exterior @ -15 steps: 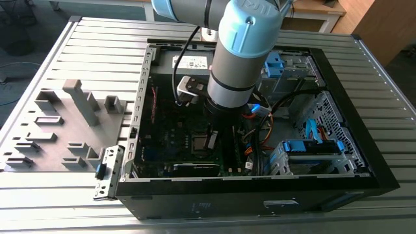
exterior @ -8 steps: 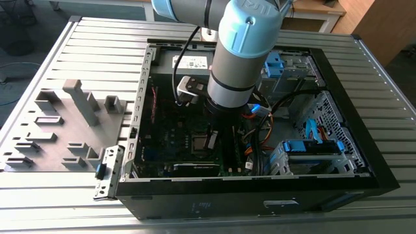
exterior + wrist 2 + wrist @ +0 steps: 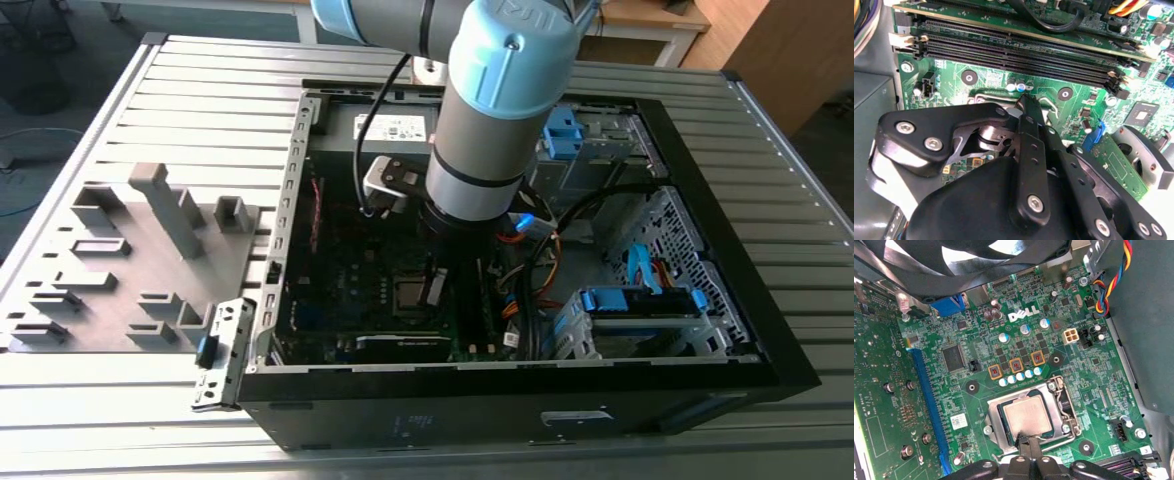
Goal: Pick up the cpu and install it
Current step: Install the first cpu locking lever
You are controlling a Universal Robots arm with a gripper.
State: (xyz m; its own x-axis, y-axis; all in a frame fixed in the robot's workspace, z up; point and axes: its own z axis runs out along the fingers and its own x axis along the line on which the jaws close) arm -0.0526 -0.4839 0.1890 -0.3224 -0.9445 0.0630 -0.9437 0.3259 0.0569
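Note:
The cpu (image 3: 1026, 415), a flat silver-grey square, lies in the metal-framed socket (image 3: 1066, 407) on the green motherboard (image 3: 1094, 370). In the exterior view the cpu (image 3: 408, 291) shows as a small pale square deep inside the open computer case (image 3: 534, 385), just beside the arm's lower end. My gripper (image 3: 1028, 441) hangs straight over the socket with its black fingers pressed together, and their tips meet the cpu's near edge. In the second wrist view the gripper (image 3: 1024, 100) points down at the socket frame, which hides the chip.
Black memory slots (image 3: 1019, 52) run beside the socket, and a black fan (image 3: 979, 260) sits over the board's far end. Coloured cables (image 3: 1114, 280) hang by the case wall. A grey fixture block (image 3: 127, 260) stands at the exterior view's left on the slatted table (image 3: 801, 250).

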